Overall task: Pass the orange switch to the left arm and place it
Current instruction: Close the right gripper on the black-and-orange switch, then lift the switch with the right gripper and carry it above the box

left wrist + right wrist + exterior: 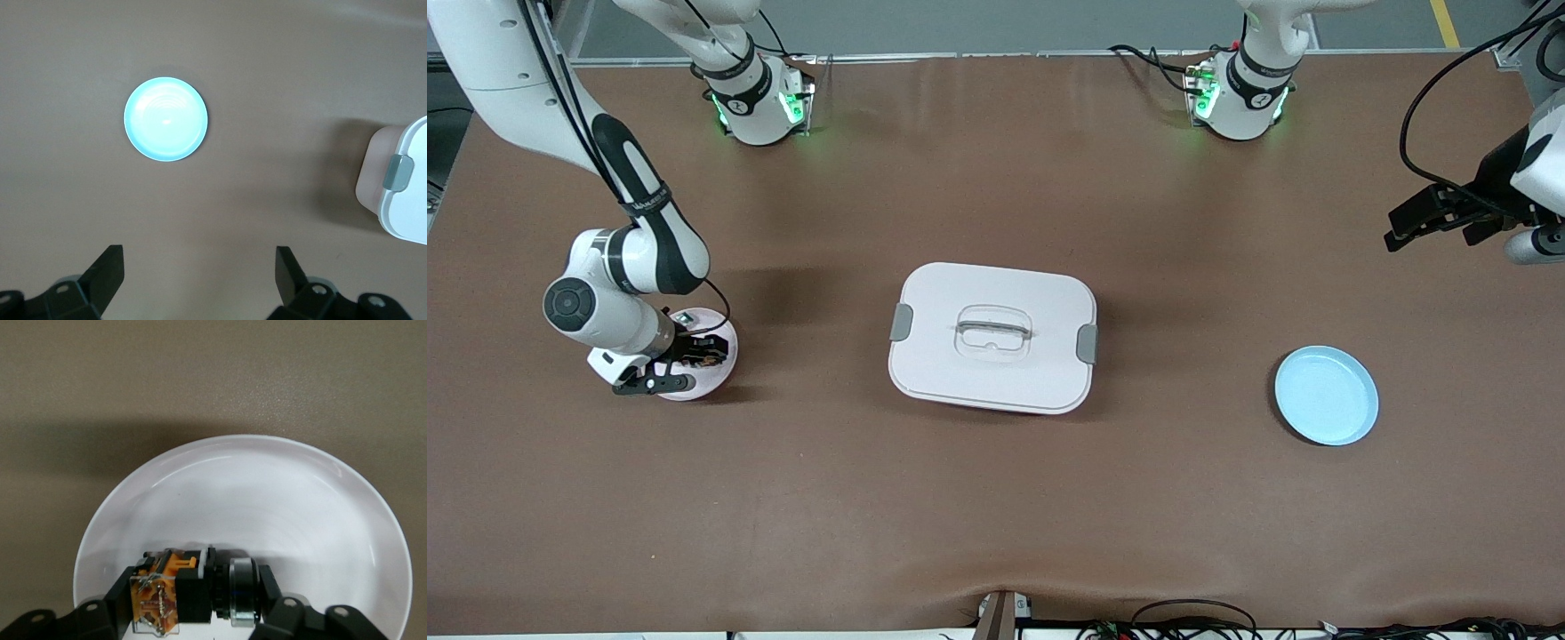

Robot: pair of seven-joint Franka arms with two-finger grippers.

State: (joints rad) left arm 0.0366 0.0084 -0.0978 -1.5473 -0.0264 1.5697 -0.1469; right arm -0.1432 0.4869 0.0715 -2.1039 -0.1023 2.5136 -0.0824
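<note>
Here the right gripper (193, 603) is closing around the orange switch (190, 590), its underside hidden; left gripper (200, 277) spread.

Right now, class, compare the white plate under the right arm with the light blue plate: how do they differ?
The white plate holds the orange switch, with the right gripper closing around it; the light blue plate lies bare. The white plate sits toward the right arm's end, the light blue plate toward the left arm's. Both are round and shallow.
</note>
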